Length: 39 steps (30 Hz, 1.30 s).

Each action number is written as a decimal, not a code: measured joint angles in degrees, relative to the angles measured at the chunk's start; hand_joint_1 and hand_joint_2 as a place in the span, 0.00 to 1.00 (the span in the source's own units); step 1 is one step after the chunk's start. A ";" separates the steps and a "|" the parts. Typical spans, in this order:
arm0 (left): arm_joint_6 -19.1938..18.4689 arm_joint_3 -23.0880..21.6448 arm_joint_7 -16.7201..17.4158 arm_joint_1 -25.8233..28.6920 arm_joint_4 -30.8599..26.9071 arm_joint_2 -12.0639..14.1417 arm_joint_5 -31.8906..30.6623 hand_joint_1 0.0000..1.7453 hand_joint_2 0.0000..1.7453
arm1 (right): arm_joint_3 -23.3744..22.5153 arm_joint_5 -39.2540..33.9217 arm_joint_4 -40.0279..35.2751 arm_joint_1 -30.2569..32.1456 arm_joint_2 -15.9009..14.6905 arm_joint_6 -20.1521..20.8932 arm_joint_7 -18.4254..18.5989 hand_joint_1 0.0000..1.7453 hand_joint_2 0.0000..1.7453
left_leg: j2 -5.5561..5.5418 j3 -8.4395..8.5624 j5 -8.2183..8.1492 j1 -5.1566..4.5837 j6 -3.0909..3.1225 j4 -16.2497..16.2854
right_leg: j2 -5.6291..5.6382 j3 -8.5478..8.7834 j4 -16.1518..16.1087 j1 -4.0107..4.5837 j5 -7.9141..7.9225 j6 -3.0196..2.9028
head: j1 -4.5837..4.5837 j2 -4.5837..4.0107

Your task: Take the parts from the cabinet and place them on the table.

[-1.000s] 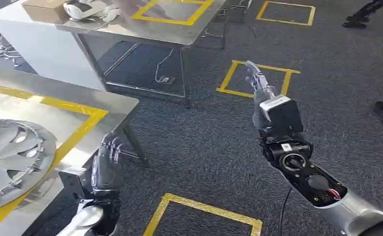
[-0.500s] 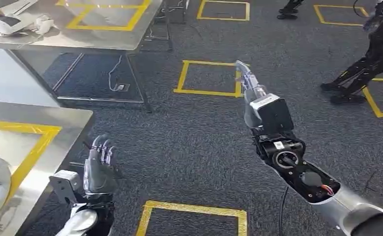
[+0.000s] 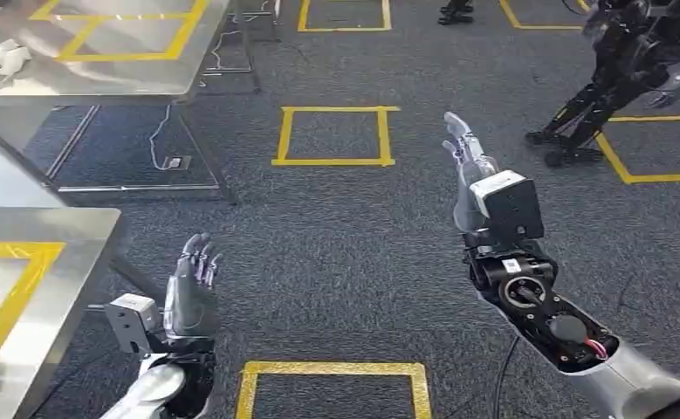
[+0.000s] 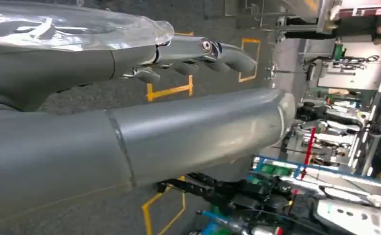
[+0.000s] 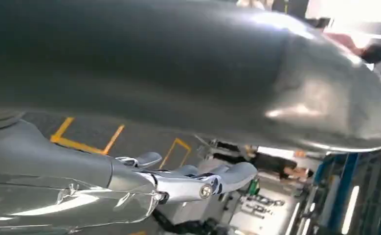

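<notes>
Camera panned right since the earlier frames: whole scene slid left, and the hubcap that lay on the near counter [image 3: 30,288] was out of frame. Both hands barely shifted in the picture.

Left hand [image 3: 189,292]: fingers [image 3: 198,257] straight and slightly apart, holding nothing. Right hand [image 3: 474,179]: fingers [image 3: 458,135] extended and spread, also holding nothing, raised higher and further forward than the left.

Below both hands was dark carpet [image 3: 353,253] with yellow tape squares [image 3: 334,135]. Near counter with its yellow tape sat just left of the left fingers, not touching. Second steel counter [image 3: 100,52] stood further ahead of it. Another dark robot [image 3: 620,61] stood well beyond the right fingers. Task part's present position: cannot tell.
</notes>
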 joint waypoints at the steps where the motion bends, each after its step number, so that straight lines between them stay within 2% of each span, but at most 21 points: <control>1: -0.02 0.00 0.00 -0.03 0.00 0.00 0.00 0.00 0.00 | -0.02 0.00 0.00 -0.04 -0.04 0.00 -0.02 0.00 0.00 | 0.73 0.15 -0.08 0.14 -0.35 0.02 | 0.83 -0.11 -0.12 0.09 0.17 -0.45 | -0.05 0.00; 2: -0.02 0.00 0.00 -0.09 0.00 -0.02 0.00 0.00 0.00 | -0.02 0.00 -0.09 0.00 -0.02 0.00 -0.02 0.00 0.00 | 0.54 0.07 -0.66 0.40 -0.82 0.32 | 1.51 0.40 -0.52 -0.23 0.41 -0.93 | 0.04 0.02; 3: -0.07 -0.02 0.00 -0.18 -0.02 -0.04 -0.02 0.00 0.00 | 0.00 0.00 -0.18 -0.09 -0.02 0.00 -0.11 0.00 0.00 | -2.57 -0.49 -2.10 0.63 -1.06 2.28 | 2.08 0.39 -0.58 -0.30 0.54 -1.13 | -0.46 0.00; 5: -0.07 -0.02 -0.07 -0.13 0.00 -0.02 -0.02 0.00 0.00 | 0.02 0.00 -0.20 -0.15 -0.02 0.02 -0.09 0.00 0.00 | -5.67 -4.88 -6.80 0.73 -1.22 11.61 | 3.10 0.26 -0.57 -0.33 0.63 -1.58 | -1.25 0.00; 7: -0.04 -0.02 -0.04 0.15 0.07 0.20 0.04 0.00 0.00 | 0.04 0.00 -0.20 -0.01 -0.02 0.02 -0.07 0.00 0.00 | -6.25 -9.39 -9.28 0.70 -1.17 19.89 | 4.71 0.05 -0.55 -0.10 0.71 -1.78 | -1.97 0.00; 8: -0.04 -0.02 -0.04 0.21 0.09 0.24 0.04 0.00 0.00 | 0.07 -0.02 -0.20 0.00 -0.02 0.02 -0.07 0.00 0.00 | -6.27 -9.75 -8.42 0.66 -0.96 19.92 | 5.55 0.04 -0.55 -0.01 0.75 -1.83 | -2.16 0.00; 10: -0.28 -0.02 -0.04 0.05 0.09 0.20 0.04 0.00 0.00 | 0.07 -0.11 -0.20 -0.01 -0.02 0.00 -0.07 0.00 0.00 | -6.72 -6.53 -3.52 0.62 -0.21 12.28 | 7.28 0.18 -0.54 0.09 0.79 -1.78 | -2.47 0.00; 11: -0.48 -0.02 -0.07 -0.07 0.09 0.20 0.04 0.00 0.00 | 0.07 -0.11 -0.22 -0.02 -0.02 -0.02 -0.09 0.00 0.00 | -7.90 -3.88 -0.74 0.54 0.24 6.63 | 8.02 0.29 -0.53 0.09 0.80 -1.77 | -2.56 0.00; 12: -0.59 -0.02 -0.07 -0.23 0.09 0.20 0.04 0.00 0.00 | 0.07 -0.13 -0.22 -0.04 -0.02 -0.07 -0.11 0.00 0.00 | -11.66 -1.61 1.08 0.50 0.72 1.44 | 8.56 0.21 -0.54 -0.18 0.85 -1.67 | -2.63 0.00; 13: -0.61 -0.02 -0.09 -0.32 0.09 0.15 0.04 0.00 0.00 | 0.07 -0.15 -0.24 -0.07 -0.02 -0.09 -0.13 0.00 0.00 | -12.02 -1.16 0.80 0.62 0.74 0.24 | 9.35 -0.14 -0.37 0.07 0.90 -1.34 | -2.58 0.02; 17: -0.81 -0.02 -0.11 -0.53 0.09 0.00 0.02 0.00 0.00 | -0.04 -0.17 -0.26 0.05 -0.04 -0.17 -0.15 0.00 0.00 | -9.40 -0.80 1.21 0.19 1.34 -0.48 | 11.96 -0.64 -1.20 -0.49 1.54 0.23 | -2.71 0.02; 19: -0.98 -0.02 -0.07 -0.76 0.09 -0.44 -0.02 0.00 0.00 | -0.07 -0.17 -0.29 -0.03 -0.02 -0.15 -0.22 0.00 0.00 | -7.67 0.00 1.72 0.45 1.77 -1.87 | 5.12 -2.41 3.23 0.11 -1.62 0.42 | -1.77 0.00; 21: -0.98 -0.02 -0.04 -0.61 0.15 -0.42 0.00 0.00 0.00 | -0.09 -0.17 -0.26 0.10 -0.02 -0.15 -0.26 0.00 0.00 | -6.11 0.02 1.64 0.37 1.85 -1.85 | 3.30 -7.08 13.16 -0.05 -6.33 0.84 | -1.36 0.00; 23: -0.98 -0.02 -0.02 -0.51 0.42 -0.39 0.04 0.00 0.00 | -0.07 -0.15 -0.15 0.34 -0.02 -0.02 -0.26 0.00 0.00 | -4.46 -0.03 1.53 0.40 1.81 -1.81 | 2.95 -9.54 18.20 -0.40 -7.32 1.29 | -1.03 0.00; 26: -0.96 -0.02 0.00 -0.47 0.46 -0.44 0.07 0.00 0.00 | -0.07 -0.11 -0.05 0.30 -0.02 0.33 -0.37 0.00 0.00 | -2.47 0.16 1.02 0.59 1.18 -1.43 | 1.48 -3.02 5.88 -0.91 -0.99 1.71 | -0.29 0.00; 27: -0.96 -0.02 0.00 -0.48 0.46 -0.44 0.07 0.00 0.00 | -0.07 -0.07 -0.05 0.27 -0.02 0.37 -0.42 0.00 0.00 | -1.93 0.24 0.65 0.60 0.85 -1.01 | -0.80 -0.15 0.67 -0.94 0.83 1.88 | -0.02 0.02; 28: -0.96 -0.02 -0.02 -0.51 0.46 -0.39 0.07 0.00 0.00 | -0.04 -0.04 0.00 0.24 0.00 0.39 -0.44 0.00 0.00 | -1.66 0.04 0.26 0.00 0.34 -0.52 | -1.86 0.37 -0.35 -0.22 0.22 1.47 | 0.33 0.00; 32: -0.94 -0.02 -0.02 -0.61 0.46 -0.37 0.09 0.00 0.00 | -0.07 0.00 0.04 0.28 0.02 0.42 -0.44 0.00 0.00 | 0.37 0.41 -0.02 0.29 -0.59 -0.35 | 1.19 -0.05 -0.42 -0.17 0.52 -0.56 | -0.59 0.00; 35: -0.94 -0.04 -0.04 -0.68 0.46 -0.39 0.07 0.00 0.00 | -0.02 0.02 0.02 0.05 0.11 0.44 -0.48 0.00 0.00 | -5.21 -3.28 -5.32 0.79 -1.16 8.20 | 2.78 0.04 -0.65 -0.47 0.88 -1.49 | -1.64 0.00; 37: -0.94 -0.02 -0.04 -0.38 0.48 -0.20 0.11 0.00 0.00 | 0.04 0.02 0.06 0.10 0.13 0.48 -0.48 0.00 0.00 | -6.19 -8.29 -8.88 0.76 -1.18 17.96 | 4.13 -0.18 -0.63 -0.26 0.98 -1.68 | -2.51 0.00; 39: -0.94 -0.04 0.02 -0.18 0.55 0.00 0.09 0.00 0.00 | 0.04 0.00 0.06 0.10 0.13 0.52 -0.44 0.00 0.00 | -6.29 -9.34 -7.52 0.65 -0.71 18.71 | 5.76 -0.26 -0.62 0.03 1.10 -1.83 | -2.60 0.00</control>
